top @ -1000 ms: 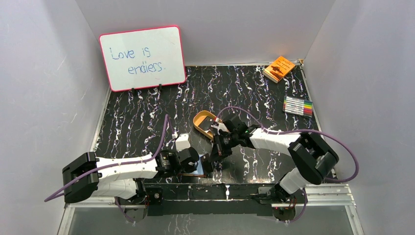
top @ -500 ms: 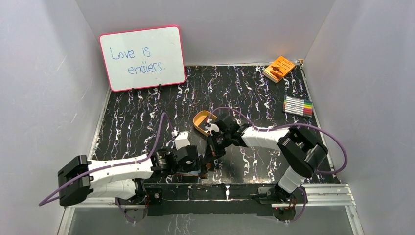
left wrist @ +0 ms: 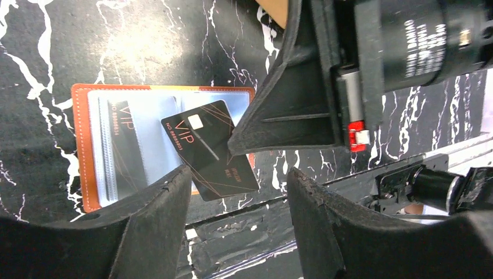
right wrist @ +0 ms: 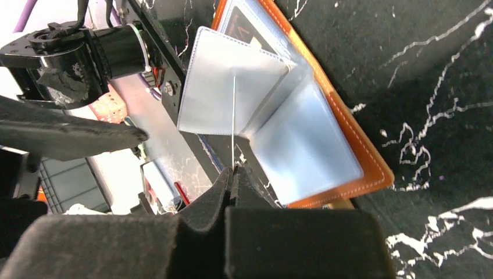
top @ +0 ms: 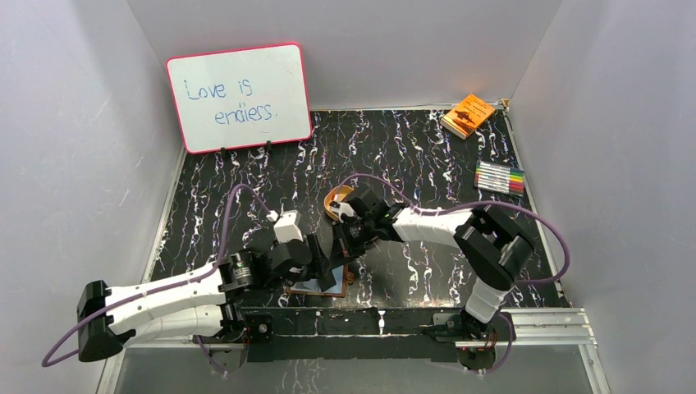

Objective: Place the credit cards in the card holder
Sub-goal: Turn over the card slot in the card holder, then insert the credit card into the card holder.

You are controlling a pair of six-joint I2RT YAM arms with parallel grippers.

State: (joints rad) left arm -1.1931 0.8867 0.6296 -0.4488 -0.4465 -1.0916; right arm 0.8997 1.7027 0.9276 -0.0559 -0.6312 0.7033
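Now, at left, the left claw (left wrist: 237, 186) hangs released, fingers (left wrist: 157, 221) spread over the open holder (left wrist: 78, 151), which lies flat at the desk's (top: 246, 197) near edge. A black card (left wrist: 209, 151) sits tilted above the holder's clear sleeves (left wrist: 151, 116), its right edge pinched in the clenched right claw (right wrist: 234, 171).

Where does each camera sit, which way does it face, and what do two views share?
Top external: high behind the robot, facing down at the table; left arm and right arm show.
Left wrist: on the left arm, facing the card holder; the open left gripper shows.
Right wrist: on the right arm, facing the holder's sleeves; the shut right gripper pinches a black card.
Wrist views share the card holder.
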